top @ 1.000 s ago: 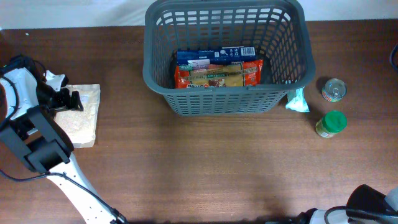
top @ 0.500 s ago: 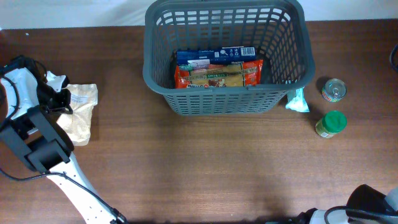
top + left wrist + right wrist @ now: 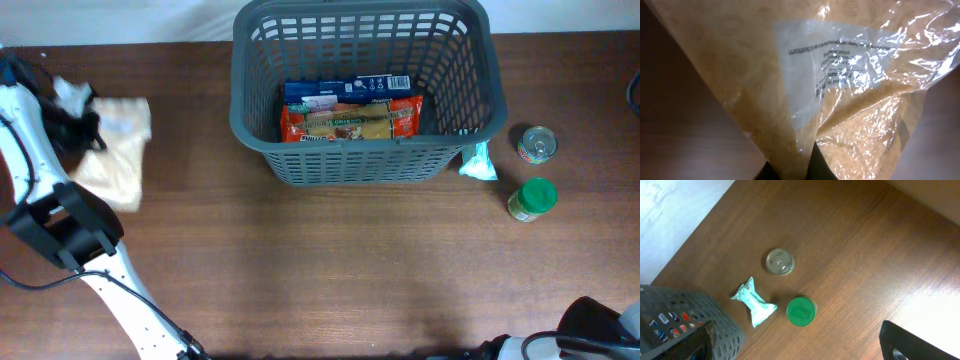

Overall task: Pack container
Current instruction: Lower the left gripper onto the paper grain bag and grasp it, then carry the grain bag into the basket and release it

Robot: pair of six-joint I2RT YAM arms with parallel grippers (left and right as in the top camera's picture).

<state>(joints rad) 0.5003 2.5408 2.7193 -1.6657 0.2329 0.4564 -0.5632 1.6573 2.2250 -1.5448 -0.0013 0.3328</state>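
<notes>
step: mid-pick on one loose item; you're at the lift-and-carry stage, as i read it.
left gripper: [image 3: 78, 128] clamped on the bag [image 3: 115, 155] at far left of the table [image 3: 330, 260]; wrist view shows clear plastic pinched between the dark fingers, pale beige contents hanging below.
right gripper: [image 3: 910, 342] both dark fingers show in its own view, low left and low right; jaws apart, nothing in them, parked well away from the work.
container: [image 3: 350, 165] top middle of the table, upright, well apart from the bag and to its right.
already inside: blue box [image 3: 345, 88] at the back, red packet [image 3: 350, 122] in front of it, both flat on the floor of the container.
waiting outside: mint packet [image 3: 478, 160] just beside the container's right front corner, tin can [image 3: 537, 143] and green-lidded jar [image 3: 532, 198] further right.
progress: roughly a third packed by my count; four things not yet in.
next move: swing the bag right, clear the near rim with the hanging end, centre over the free space, then let go.
watch: grip looks like film only, so the bag may slip or swing; keep it slow.
after that: the right-side items sit nearer your right arm.
</notes>
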